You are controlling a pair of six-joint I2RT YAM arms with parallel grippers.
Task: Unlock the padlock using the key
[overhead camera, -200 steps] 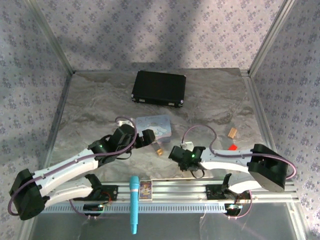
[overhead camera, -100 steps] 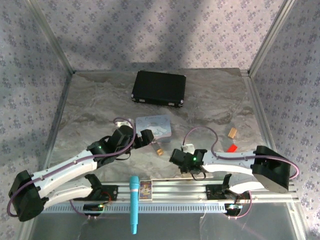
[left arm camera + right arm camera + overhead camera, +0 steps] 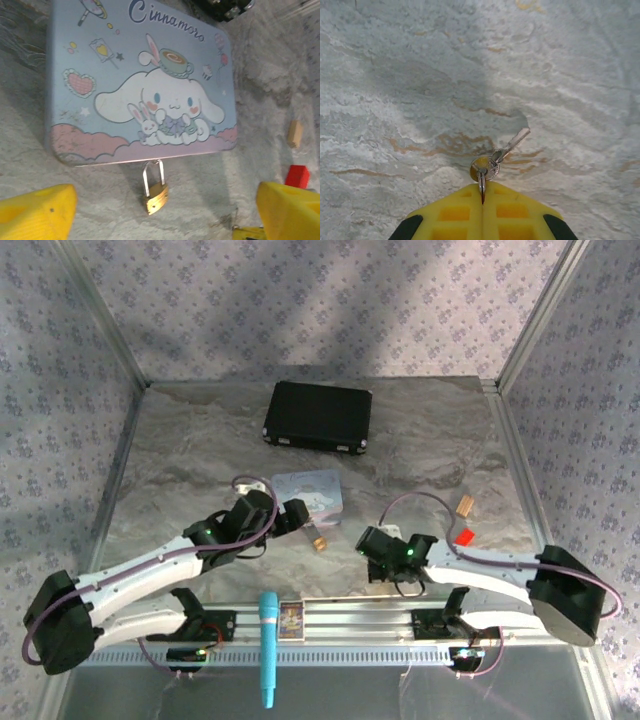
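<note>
Just clamped right gripper (image 3: 482, 192) shut on key (image 3: 509, 146), pinched by its ring, blade sticking out fwd; was apart 1 s ago. Means key secured, insertion next. Holding left gripper (image 3: 162, 220) wide, empty, above padlock (image 3: 156, 196) at tin's (image 3: 140, 85) near edge. Can't make out keyhole, nor whether key is clear of table (image 3: 395, 75).
</note>
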